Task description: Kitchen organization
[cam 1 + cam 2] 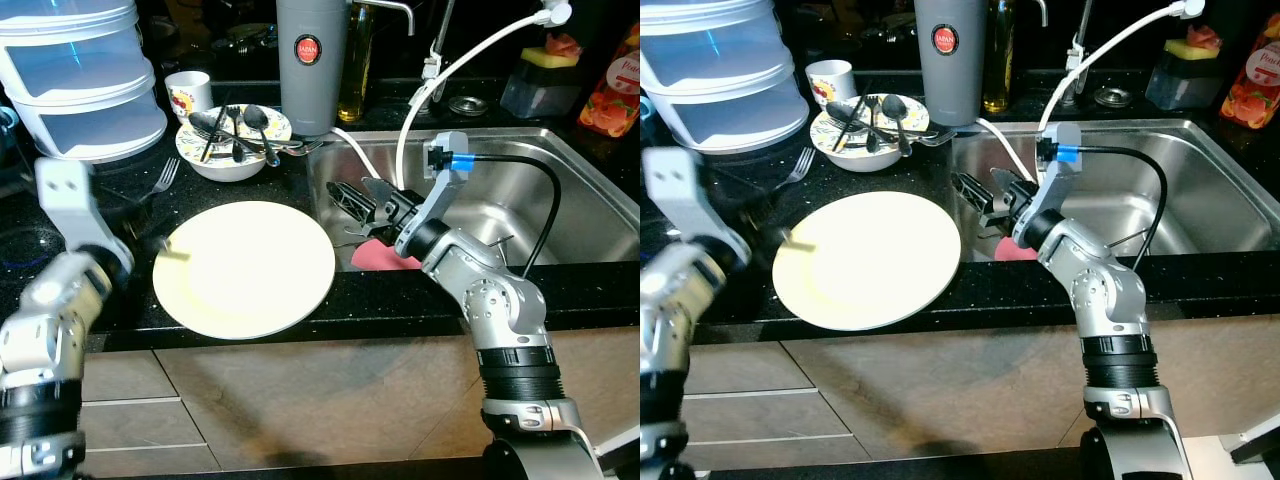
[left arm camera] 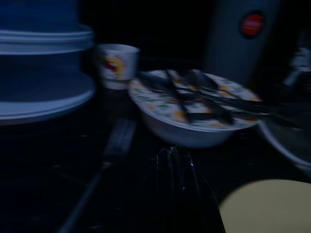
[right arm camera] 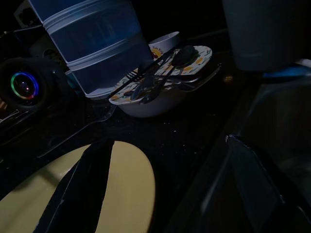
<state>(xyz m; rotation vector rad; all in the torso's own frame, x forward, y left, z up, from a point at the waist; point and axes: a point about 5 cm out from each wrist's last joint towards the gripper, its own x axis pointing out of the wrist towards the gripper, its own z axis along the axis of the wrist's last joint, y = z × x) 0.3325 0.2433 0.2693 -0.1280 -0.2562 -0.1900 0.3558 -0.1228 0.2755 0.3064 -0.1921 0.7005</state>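
My left wrist view is dark and blurred, so I can make out the left tool (image 2: 177, 167) only as a dark shape low over the table (image 1: 330, 300), pointing at the bowl (image 1: 232, 160); whether it is released or clenched I cannot tell. The stacked tubs (image 1: 80, 75) at the table's back left corner are cut off by the frame. The bowl holds several dark spoons and forks lying across its rim, with a small cup (image 1: 188, 93) just behind it and a loose fork (image 1: 160, 180) beside it. The yellow plate (image 1: 245, 268) sits bare near the table's front edge. My right tool (image 1: 352, 198) hangs released over the sink's (image 1: 520, 190) left rim, above a pink cloth (image 1: 383, 258) that my arm partly hides.
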